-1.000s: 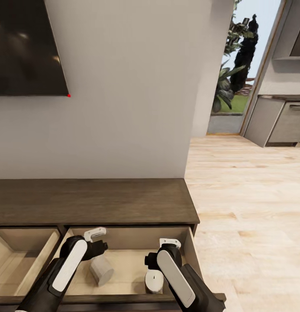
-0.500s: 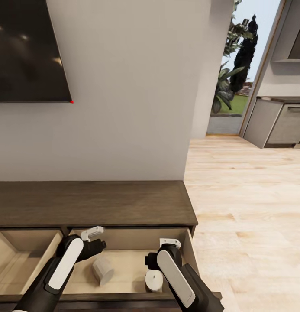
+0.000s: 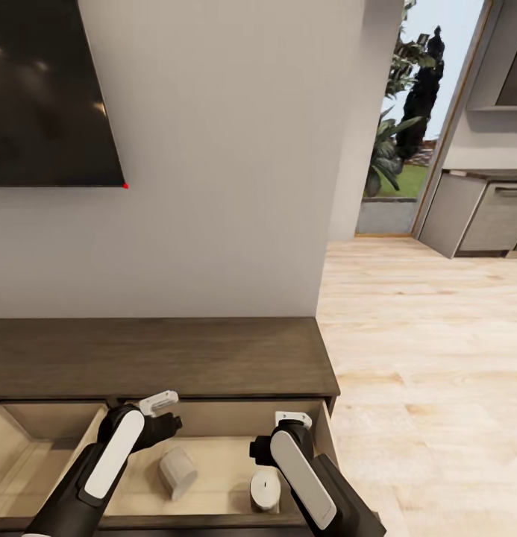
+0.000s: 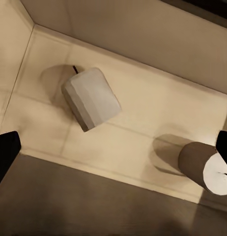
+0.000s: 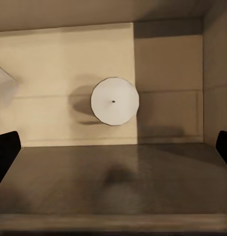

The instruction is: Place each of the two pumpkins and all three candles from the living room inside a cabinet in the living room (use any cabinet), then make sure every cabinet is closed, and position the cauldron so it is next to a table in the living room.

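A pale wall (image 3: 213, 186) fills the head camera's view, with a dark screen (image 3: 49, 89) mounted at 10 o'clock and light wood flooring (image 3: 430, 358) running off toward 3 o'clock, where grey kitchen units (image 3: 482, 216) and a doorway onto greenery (image 3: 400, 134) stand. Below the wall sits the long dark-brown cabinet (image 3: 161, 358), two of its beige-lined drawers pulled open at 6 and 7 o'clock. In the right-hand drawer (image 3: 213, 455) lie two candles: the tipped candle (image 3: 176, 471) rests on its side, well apart from the upright candle (image 3: 265, 488) at about 3 o'clock from it, standing on end near the drawer's right wall. The left arm (image 3: 109, 466) and the right arm (image 3: 303, 477) reach in over the drawer's front edge. In the left wrist view the left gripper (image 4: 113, 152) hangs above the tipped candle (image 4: 91, 98) with fingertips (image 4: 5, 152) spread wide, touching nothing. In the right wrist view the right gripper (image 5: 113, 152) hangs likewise above the upright candle (image 5: 115, 101), its fingers (image 5: 5, 152) parted and bare.
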`<state>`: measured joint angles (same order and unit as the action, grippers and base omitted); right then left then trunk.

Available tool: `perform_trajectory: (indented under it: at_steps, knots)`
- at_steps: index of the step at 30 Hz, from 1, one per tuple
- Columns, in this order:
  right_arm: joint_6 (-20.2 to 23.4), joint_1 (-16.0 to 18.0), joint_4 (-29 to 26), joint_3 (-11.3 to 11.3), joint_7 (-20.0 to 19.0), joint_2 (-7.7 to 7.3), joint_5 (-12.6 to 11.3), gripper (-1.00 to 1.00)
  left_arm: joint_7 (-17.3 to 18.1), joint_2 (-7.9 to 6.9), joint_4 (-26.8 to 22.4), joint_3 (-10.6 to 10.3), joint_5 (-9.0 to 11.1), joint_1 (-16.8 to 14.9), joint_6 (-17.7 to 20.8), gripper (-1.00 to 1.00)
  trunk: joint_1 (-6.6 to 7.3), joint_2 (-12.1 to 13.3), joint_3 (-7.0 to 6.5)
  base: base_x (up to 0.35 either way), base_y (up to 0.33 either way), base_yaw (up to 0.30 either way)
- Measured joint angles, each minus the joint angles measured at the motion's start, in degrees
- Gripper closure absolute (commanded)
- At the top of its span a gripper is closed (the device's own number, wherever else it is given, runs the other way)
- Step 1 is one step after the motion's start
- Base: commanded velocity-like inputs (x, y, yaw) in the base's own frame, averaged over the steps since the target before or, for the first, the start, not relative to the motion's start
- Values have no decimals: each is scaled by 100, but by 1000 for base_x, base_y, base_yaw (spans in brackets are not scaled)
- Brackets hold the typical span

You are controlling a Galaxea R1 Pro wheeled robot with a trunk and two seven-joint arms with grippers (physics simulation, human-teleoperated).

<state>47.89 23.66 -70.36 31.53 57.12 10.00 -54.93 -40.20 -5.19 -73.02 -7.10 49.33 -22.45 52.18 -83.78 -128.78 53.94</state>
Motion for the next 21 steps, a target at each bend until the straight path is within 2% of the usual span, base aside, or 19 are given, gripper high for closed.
perform_trajectory:
  at_steps: [5, 15, 21]
  knots:
    - [-1, 2, -24, -3, 3, 0, -13, -100, -231, 5, 13, 3, 24, -1, -2, -100, 110, 201, -90, 0, 0, 0]
    - [6, 2, -9, -6, 4, 0, -14, -100, -262, 8, 29, -6, 21, -10, -9, -100, 330, 602, -269, 0, 0, 0]
    - [7, 2, -8, -7, 4, 0, -13, -100, -263, 84, 30, -13, -14, -10, -11, -100, 461, 842, -377, 0, 0, 0]
